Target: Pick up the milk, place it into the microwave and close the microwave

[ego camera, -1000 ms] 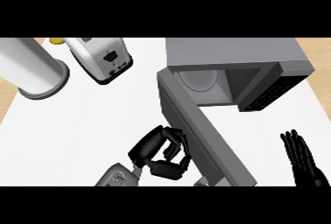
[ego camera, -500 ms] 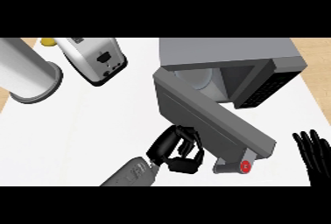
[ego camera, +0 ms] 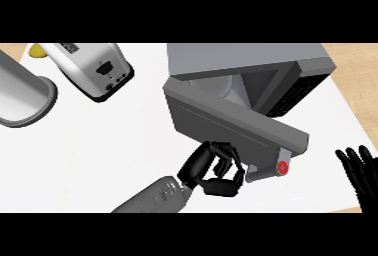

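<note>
Left hand (ego camera: pixel 214 172) fingers curled against microwave door (ego camera: pixel 236 127), holding nothing; right hand (ego camera: pixel 359 167) resting, fingers straight; milk not visible, likely inside; risk: hand slips off edge, door stays ajar

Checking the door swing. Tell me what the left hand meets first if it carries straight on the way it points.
Most likely the microwave door: the left hand points up-right at the door's outer face, close by.

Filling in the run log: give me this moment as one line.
left hand: curled, at outer face of microwave door | door: partly open | right hand: open, resting at right edge | milk: not visible
</note>
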`<state>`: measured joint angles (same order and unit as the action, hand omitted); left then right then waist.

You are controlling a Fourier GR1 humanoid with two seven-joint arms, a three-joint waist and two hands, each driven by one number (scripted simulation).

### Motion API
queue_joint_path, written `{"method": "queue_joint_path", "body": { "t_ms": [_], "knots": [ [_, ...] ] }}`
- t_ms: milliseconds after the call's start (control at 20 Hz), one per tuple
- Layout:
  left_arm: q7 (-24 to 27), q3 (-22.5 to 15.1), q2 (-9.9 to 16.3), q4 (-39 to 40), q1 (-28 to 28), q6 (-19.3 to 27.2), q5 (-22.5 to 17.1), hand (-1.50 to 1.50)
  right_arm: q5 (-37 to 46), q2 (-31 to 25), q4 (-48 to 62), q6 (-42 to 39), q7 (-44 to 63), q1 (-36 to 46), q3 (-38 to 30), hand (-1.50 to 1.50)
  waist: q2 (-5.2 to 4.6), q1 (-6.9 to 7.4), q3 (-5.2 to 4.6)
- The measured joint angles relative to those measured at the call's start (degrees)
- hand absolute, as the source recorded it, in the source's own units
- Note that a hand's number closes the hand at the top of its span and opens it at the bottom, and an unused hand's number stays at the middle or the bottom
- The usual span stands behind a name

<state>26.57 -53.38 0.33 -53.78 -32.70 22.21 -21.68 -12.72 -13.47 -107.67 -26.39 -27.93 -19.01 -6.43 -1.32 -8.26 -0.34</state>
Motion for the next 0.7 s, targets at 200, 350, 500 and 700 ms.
{"method": "queue_joint_path", "body": {
  "t_ms": [200,350,500,700],
  "knots": [
    [1.17,-0.26,-0.05,-0.54,-2.47,4.12,-4.74,1.5,-1.42,-1.56,-2.61,-0.75,2.25,0.79,-0.3,-1.5,-0.29,-1.25,-0.05],
    [1.5,0.2,-0.12,-0.88,-4.2,8.17,-8.11,1.5,-2.19,-3.1,-3.87,-1.48,3.61,1.64,-0.74,-1.5,-0.46,-2.1,-0.05],
    [1.61,0.84,-0.26,-0.6,-6.04,11.84,-11.33,1.5,-2.9,-4.38,-5.18,-1.85,4.52,2.33,-1.54,-1.5,-0.62,-3.18,-0.04],
    [1.22,1.41,-0.31,0.6,-8.93,15.33,-15.13,-1.5,-4.79,-5.81,-5.83,-1.8,5.54,4.03,-3.46,-1.5,-1.05,-4.38,0.01]
  ]
}}
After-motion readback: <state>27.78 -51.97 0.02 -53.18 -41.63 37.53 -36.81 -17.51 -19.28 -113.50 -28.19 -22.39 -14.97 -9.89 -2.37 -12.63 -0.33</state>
